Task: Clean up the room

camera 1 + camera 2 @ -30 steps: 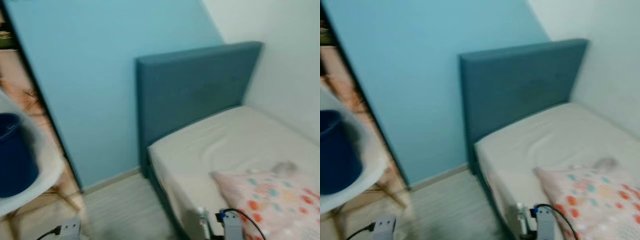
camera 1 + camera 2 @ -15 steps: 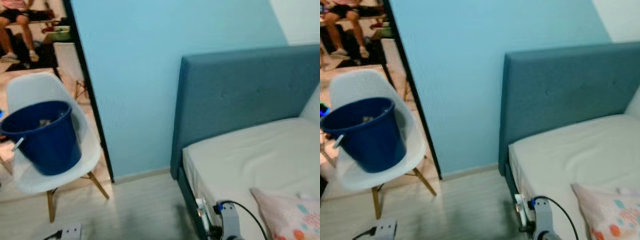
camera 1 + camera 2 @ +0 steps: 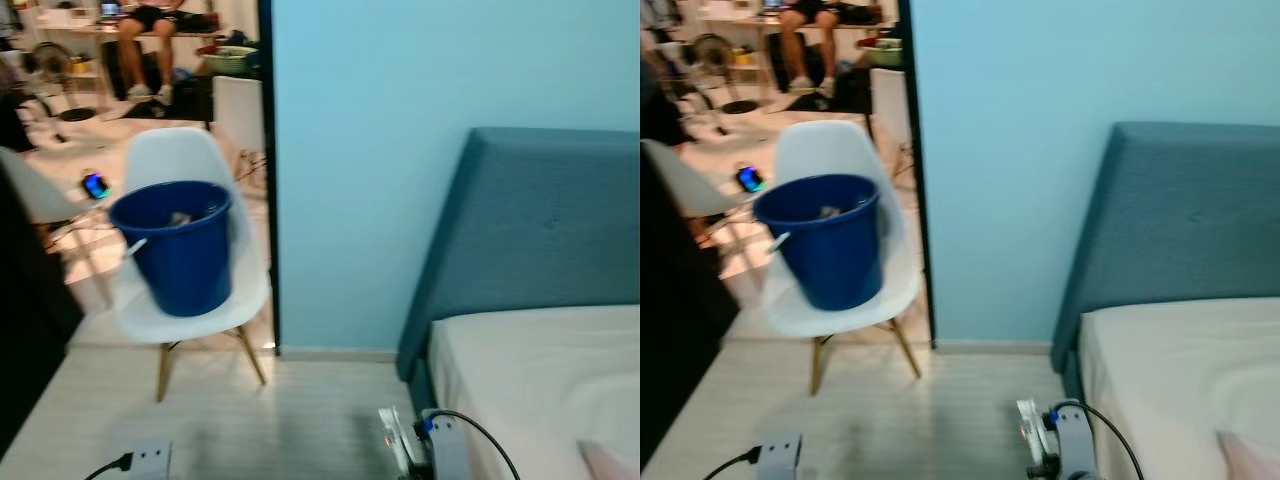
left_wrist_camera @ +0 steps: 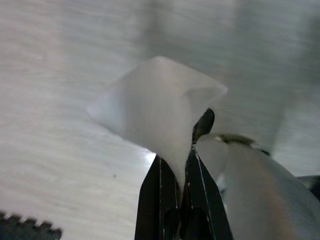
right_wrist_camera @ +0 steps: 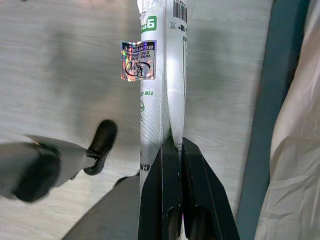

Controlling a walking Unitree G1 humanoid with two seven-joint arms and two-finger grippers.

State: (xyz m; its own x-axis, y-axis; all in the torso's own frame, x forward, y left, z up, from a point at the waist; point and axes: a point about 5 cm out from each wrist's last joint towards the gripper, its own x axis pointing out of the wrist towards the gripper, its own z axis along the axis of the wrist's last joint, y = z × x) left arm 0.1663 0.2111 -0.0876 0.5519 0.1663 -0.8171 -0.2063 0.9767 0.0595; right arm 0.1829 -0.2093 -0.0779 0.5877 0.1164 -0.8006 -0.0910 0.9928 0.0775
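so the robot is standing on the pale wood floor [image 3: 300, 420] between the bed [image 3: 540, 370] and the doorway, and both grippers are carrying rubbish. the left gripper [image 4: 176, 167] is pinching a crumpled bit of white tissue or thin plastic [image 4: 155, 107] between its closed fingers, dangling above the floor. the right gripper [image 5: 172, 150] is clamped on a flattened white carton or wrapper [image 5: 161, 75] with green print, a barcode and a shiny hologram sticker on it, right alongside the blue bed frame.

the blue bucket [image 3: 182, 245] is sitting on the seat of a white chair [image 3: 190, 300] just outside the door frame, ahead and to the robot's left, and it's looking like the bin for this job. there's already something light lying inside it, though it's too blurry to say what. a person is sitting well back in the other room, only legs in view.

my read on progress: the picking-up part is done for these two pieces, the dropping-off isn't. the bucket is well apart from both grippers, so the robot is needing to walk over, get each gripper above the rim and let go. can't tell whether more litter is waiting elsewhere. the visible floor isn't showing other rubbish.
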